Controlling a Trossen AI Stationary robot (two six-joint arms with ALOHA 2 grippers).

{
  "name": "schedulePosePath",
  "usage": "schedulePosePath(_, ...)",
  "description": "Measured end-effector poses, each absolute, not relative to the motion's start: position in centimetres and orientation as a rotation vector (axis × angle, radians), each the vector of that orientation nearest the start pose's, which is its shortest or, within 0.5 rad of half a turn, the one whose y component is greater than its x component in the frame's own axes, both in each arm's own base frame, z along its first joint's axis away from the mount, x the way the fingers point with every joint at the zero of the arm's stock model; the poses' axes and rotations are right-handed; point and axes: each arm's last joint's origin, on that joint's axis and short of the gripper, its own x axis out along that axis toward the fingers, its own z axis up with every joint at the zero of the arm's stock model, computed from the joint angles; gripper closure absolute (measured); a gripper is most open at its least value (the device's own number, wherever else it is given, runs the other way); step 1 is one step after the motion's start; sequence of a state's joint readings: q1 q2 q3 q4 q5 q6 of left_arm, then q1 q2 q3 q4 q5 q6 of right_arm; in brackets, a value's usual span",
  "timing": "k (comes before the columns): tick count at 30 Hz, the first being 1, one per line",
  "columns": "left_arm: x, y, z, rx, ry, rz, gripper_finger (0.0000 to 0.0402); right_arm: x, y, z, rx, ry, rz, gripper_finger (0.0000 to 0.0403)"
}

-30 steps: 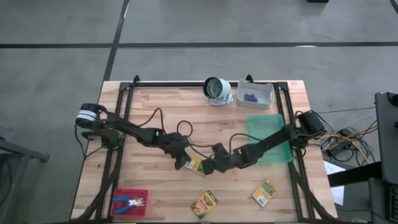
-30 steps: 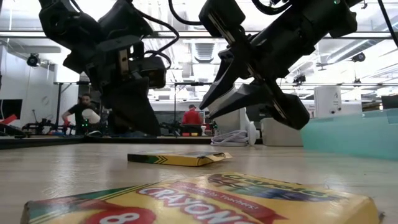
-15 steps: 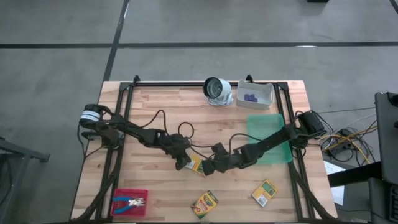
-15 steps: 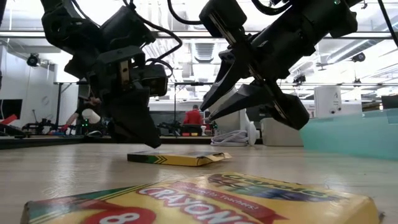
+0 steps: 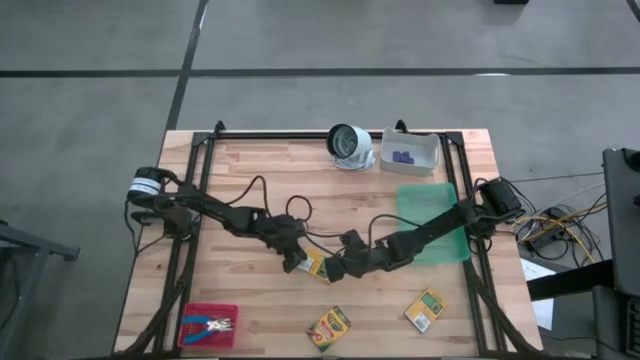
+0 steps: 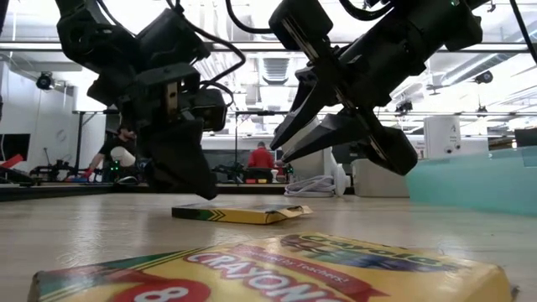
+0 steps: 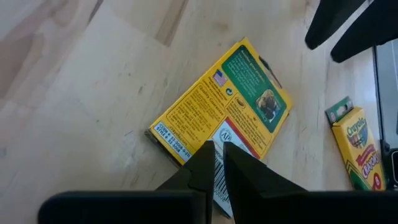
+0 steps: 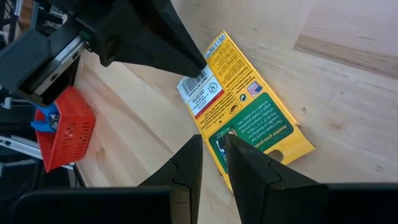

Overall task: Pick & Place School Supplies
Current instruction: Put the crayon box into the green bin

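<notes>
Over the last second the left gripper has dropped from a hover to the near end of the flat crayon box in the middle of the overhead frame. In the last half second nothing more has shifted, so the descent looks finished. In the low view its dark fingertips sit right at the box's left end. I judge this a nudge or pin, not a grasp. The jaws are drawn together with only a sliver of gap, and in the left wrist view their tips lie over the barcode corner of the box, on top of it and not around it.

The right gripper waits just beside the box's other end, raised off the wood in the low view. Its jaws are also close together, with a narrow slot between them. In the right wrist view they point at the green panel of the box without touching it (so neither arm holds anything yet).

Two more crayon boxes lie at the lower edge of the overhead frame, one at centre and one to the right. The blue-handled scissors sit in the red tray at lower left. The purple bits are in the white bin at the top.
</notes>
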State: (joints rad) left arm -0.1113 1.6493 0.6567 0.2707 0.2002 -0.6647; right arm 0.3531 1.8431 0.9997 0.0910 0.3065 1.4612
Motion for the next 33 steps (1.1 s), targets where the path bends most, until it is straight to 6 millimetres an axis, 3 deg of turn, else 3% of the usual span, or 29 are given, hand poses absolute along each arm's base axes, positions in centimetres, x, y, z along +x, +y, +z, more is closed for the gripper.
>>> schedulePosePath(13, 29.3, -3.0, 12.9, -0.675, 0.806, 0.013, 0.0365, 34.8, 11.9, 14.9, 1.144, 0.598, -0.469, 0.0335)
schedulePosePath(23, 29.2, -3.0, 14.2, -0.667, 0.762, -0.008, 0.0365, 34.9, 11.9, 14.9, 1.148, 0.597, -0.471, 0.0335)
schedulePosePath(33, 28.7, -3.0, 13.7, -0.645, 0.818, 0.020, 0.0365, 34.9, 11.9, 14.9, 1.153, 0.596, -0.473, 0.0335)
